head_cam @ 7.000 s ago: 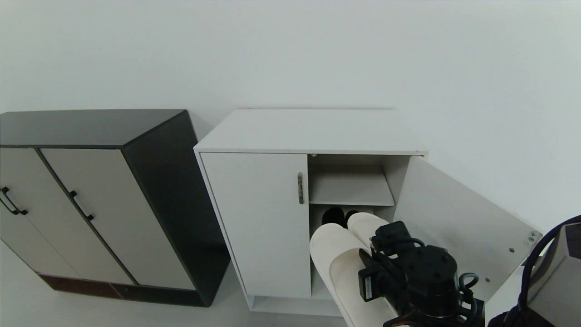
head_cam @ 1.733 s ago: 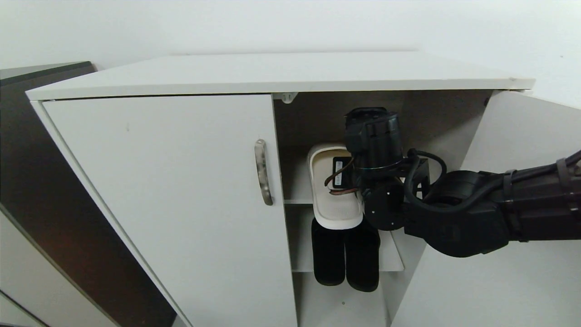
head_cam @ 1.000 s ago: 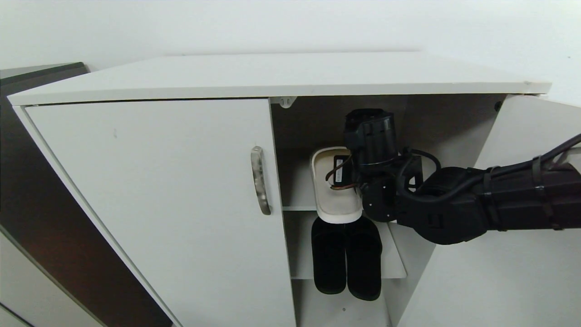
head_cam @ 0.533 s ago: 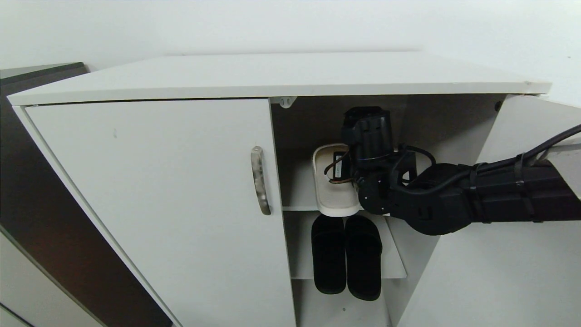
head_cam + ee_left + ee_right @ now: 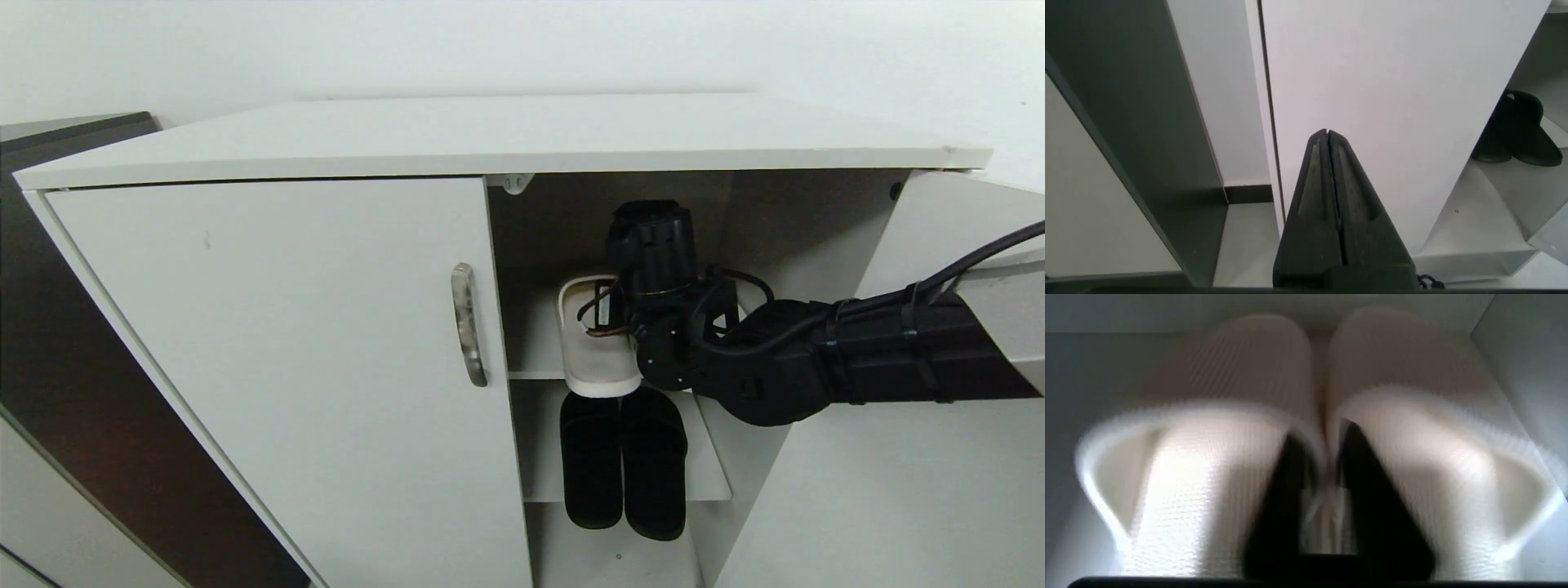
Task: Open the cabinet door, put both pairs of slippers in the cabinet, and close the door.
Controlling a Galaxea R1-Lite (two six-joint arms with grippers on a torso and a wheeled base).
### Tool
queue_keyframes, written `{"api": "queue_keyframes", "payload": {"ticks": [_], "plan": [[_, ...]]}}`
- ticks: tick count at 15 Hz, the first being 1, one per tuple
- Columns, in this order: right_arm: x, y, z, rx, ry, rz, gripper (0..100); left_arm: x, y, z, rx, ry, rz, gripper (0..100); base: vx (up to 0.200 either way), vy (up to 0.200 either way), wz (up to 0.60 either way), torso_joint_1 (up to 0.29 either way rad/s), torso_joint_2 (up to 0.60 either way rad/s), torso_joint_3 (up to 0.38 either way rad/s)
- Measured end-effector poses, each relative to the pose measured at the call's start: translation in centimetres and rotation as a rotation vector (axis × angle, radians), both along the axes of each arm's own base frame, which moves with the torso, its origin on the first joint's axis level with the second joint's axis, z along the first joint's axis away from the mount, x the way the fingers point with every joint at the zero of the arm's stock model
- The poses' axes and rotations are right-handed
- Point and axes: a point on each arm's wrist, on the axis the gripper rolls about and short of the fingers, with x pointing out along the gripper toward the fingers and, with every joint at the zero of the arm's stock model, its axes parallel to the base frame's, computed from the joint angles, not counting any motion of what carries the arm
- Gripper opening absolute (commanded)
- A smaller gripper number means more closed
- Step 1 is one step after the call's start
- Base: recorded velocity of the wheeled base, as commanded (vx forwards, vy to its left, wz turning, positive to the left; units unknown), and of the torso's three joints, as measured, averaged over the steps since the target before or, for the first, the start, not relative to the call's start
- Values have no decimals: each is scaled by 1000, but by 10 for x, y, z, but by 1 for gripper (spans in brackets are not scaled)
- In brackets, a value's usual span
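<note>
**Right gripper (image 5: 1321, 469) releasing white slippers (image 5: 592, 367) at upper shelf (image 5: 531, 343)**

Head view:
- White cabinet (image 5: 506, 131): left door (image 5: 286, 367) is closed, handle (image 5: 465, 324) at its inner edge. Right door (image 5: 898, 506) is swung out to the right.
- Right arm (image 5: 857, 367) reaches through the opening at upper-shelf level. Its wrist covers the fingers, so the jaws cannot be judged here.
- One slipper of the white pair lies on the upper shelf with its heel overhanging the front edge. The other is behind the wrist.
- Black slippers (image 5: 624, 465) lie side by side on the lower shelf (image 5: 710, 482), heels past its front edge, directly below the white pair.
- Dark cabinet (image 5: 73, 327) stands just beside the white one, on the left.

Left wrist view:
- Left gripper (image 5: 1327, 139): jaws pressed together with no gap, nothing between them.
- It points at the closed left door (image 5: 1396, 106) and is not touching it.
- The black slippers (image 5: 1515, 131) sit on their shelf past the door's edge. The dark cabinet (image 5: 1118, 122) is on the other side.

Right wrist view:
- The white slippers (image 5: 1208, 457) lie side by side, toes pointing away into the cabinet.
- The two dark fingers (image 5: 1286, 498) go one into each slipper.
- Jaws are narrowly apart, opening to release the two adjoining inner walls, which are still between them.
- The picture is blurred, so I cannot tell whether the soles rest flat on the shelf.
</note>
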Motion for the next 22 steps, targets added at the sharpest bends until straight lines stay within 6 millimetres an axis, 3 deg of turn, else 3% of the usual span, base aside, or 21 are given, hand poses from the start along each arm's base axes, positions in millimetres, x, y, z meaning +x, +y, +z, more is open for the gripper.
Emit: {"api": "queue_keyframes", "payload": {"ticks": [5,18,19,22], "plan": [[-10,-1,-1,-12,11,12,100,0,0,0,0,0,0,0,0,0,0,0,0,0],[-101,-31,-12,23,-12,148,100,0,0,0,0,0,-1,0,0,0,0,0,0,0],[-106,-32,-15,23,-12,158,0,0,0,0,0,0,0,0,0,0,0,0,0,0],[-116,-30,-18,28,-8,200,0,0,0,0,0,0,0,0,0,0,0,0,0,0]]}}
